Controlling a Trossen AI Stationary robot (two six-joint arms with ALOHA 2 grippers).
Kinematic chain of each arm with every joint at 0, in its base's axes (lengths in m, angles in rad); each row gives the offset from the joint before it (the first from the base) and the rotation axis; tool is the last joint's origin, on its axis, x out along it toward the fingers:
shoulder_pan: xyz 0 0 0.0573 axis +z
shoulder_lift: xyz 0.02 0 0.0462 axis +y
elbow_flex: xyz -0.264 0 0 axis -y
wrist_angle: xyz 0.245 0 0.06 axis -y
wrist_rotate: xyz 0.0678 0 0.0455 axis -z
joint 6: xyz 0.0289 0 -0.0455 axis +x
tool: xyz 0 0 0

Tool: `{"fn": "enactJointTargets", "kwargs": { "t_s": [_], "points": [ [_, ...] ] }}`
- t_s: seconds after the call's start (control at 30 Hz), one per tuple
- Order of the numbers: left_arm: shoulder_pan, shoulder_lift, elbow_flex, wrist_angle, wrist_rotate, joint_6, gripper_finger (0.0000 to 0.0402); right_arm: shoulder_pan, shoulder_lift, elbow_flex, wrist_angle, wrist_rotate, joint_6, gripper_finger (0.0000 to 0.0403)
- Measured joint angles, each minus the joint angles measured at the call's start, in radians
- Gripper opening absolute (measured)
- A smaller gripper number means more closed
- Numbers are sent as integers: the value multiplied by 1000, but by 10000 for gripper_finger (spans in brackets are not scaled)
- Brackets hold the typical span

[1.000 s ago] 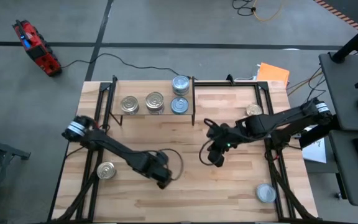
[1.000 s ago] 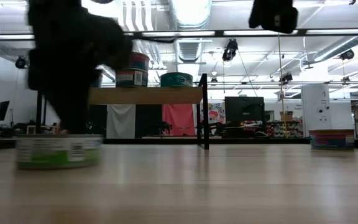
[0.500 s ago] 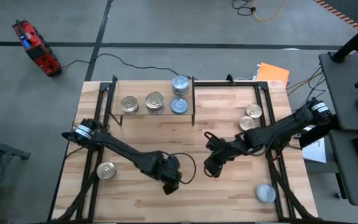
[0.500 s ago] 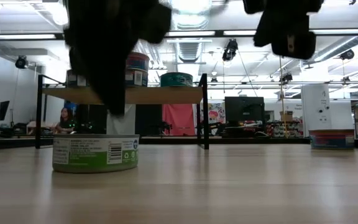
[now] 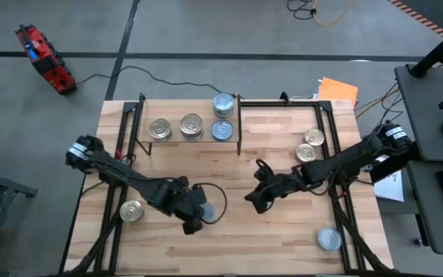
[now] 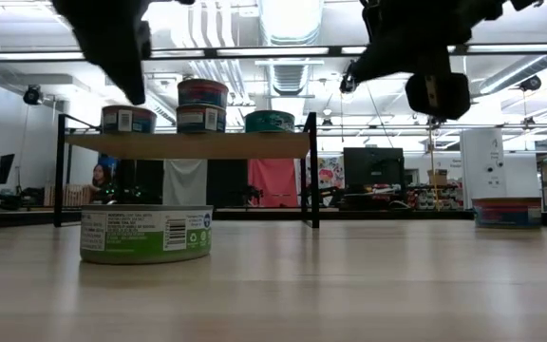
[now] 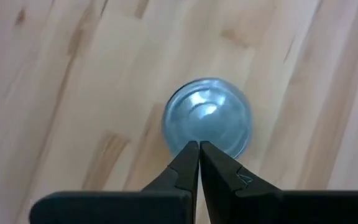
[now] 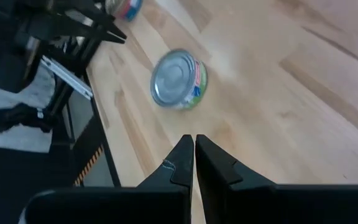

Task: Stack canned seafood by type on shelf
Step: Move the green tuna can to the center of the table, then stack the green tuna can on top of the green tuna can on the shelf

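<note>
With fingers pressed together and empty, the left gripper (image 5: 191,225) hangs above a silver-lidded tin (image 7: 207,117) just left of the table's (image 5: 283,238) centre, seemingly lining up to fetch it for the shelf (image 5: 187,139), while the right gripper (image 5: 251,200), also closed and empty, waits mid-table.

Grey concrete floor (image 5: 206,31) surrounds the butcher-block table (image 5: 283,238), crossed by dark seam lines, with a red device (image 5: 44,58) at far left and a black cable (image 5: 129,73) running from it. Across the room, fluorescent ceiling strips (image 6: 283,50), silver ductwork (image 6: 292,19), a white cabinet (image 6: 487,161) at right and a red cloth (image 6: 275,180) are visible. An orange sheet (image 5: 338,90) lies off the table's far right corner.
</note>
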Motion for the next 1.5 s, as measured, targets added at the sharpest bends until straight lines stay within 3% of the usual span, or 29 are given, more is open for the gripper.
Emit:
{"fn": "enactJointTargets", "kwargs": {
  "t_s": [0.23,0.47,0.73,0.97,1.27,1.5],
  "points": [
    [-38,-183,-207,110,16,3,0,-23,0,21,2,49,25,9],
    [-38,-333,-438,516,75,-8,0,-24,80,108,1,49,21,9],
    [-44,-285,-498,579,78,-97,0,-27,242,245,-8,11,-16,9],
    [-54,-185,-485,584,58,-91,0,-39,381,347,-148,-35,-14,9],
    [-68,-94,-484,611,49,-103,0,-53,515,362,-124,-132,-3,9],
    [-72,-74,-484,619,46,-108,0,-56,569,361,-80,-139,-4,9]
  ]
}}
